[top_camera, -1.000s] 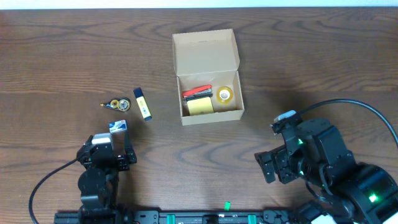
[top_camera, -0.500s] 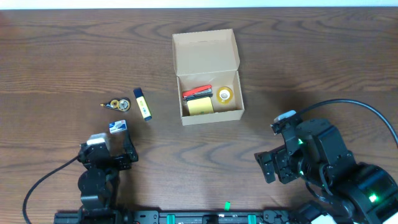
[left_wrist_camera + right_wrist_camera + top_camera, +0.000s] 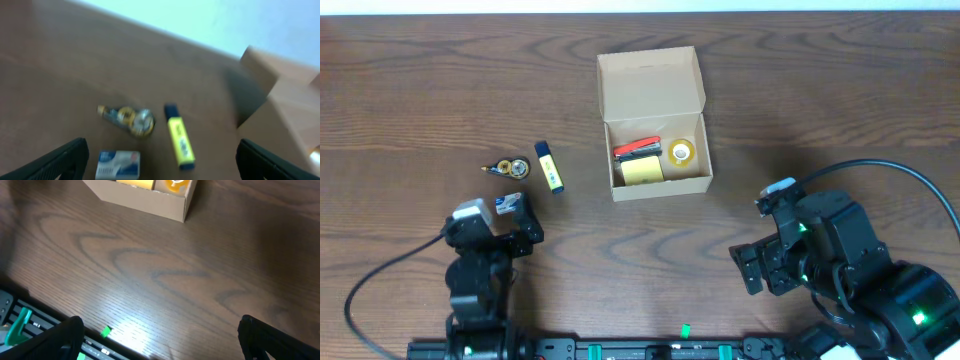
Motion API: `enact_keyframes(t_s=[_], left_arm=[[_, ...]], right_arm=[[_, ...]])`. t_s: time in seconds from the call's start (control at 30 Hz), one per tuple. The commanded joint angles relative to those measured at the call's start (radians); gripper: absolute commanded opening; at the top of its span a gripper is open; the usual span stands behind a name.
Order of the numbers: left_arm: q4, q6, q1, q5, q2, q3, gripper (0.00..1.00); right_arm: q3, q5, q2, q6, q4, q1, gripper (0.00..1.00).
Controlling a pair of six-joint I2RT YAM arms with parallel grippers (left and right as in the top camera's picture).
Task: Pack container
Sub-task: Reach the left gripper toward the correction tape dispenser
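The tan cardboard container (image 3: 655, 125) stands open at the table's middle, flap lid back, holding a yellow pad, a red item and a tape roll. It shows in the left wrist view (image 3: 280, 95) and the right wrist view (image 3: 150, 195). A white-blue eraser (image 3: 509, 203) (image 3: 118, 164), a yellow highlighter (image 3: 549, 167) (image 3: 180, 142) and a correction tape (image 3: 509, 167) (image 3: 127, 116) lie left of it. My left gripper (image 3: 490, 240) (image 3: 160, 175) is open just in front of the eraser. My right gripper (image 3: 760, 265) (image 3: 160, 345) is open and empty, front right of the container.
The table's front edge with a black rail and green markers (image 3: 105, 331) lies just below both arms. A black cable (image 3: 880, 170) loops from the right arm. A pale wall (image 3: 200, 20) stands behind the table.
My left gripper has moved forward toward the eraser and now partly covers it from above. The right arm has not moved.
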Motion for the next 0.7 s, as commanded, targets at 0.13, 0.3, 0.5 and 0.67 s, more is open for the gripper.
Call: enact_keyframes(t_s=[0.13, 0.3, 0.5, 0.67], left_arm=[[0.01, 0.022, 0.003, -0.026, 0.338, 0.22, 0.95], [0.002, 0.022, 0.003, -0.053, 0.566, 0.374, 0.95], [-0.083, -0.034, 0.003, -0.065, 0.822, 0.586, 0.95], [-0.232, -0.133, 0.003, -0.095, 0.98, 0.767, 0.95]], right_arm=[[-0.004, 0.0, -0.002, 0.001, -0.001, 0.007, 0.99], [-0.004, 0.0, -0.002, 0.001, -0.001, 0.007, 0.99], [-0.004, 0.0, -0.002, 0.001, -0.001, 0.007, 0.99], [-0.004, 0.0, -0.002, 0.001, -0.001, 0.007, 0.99]])
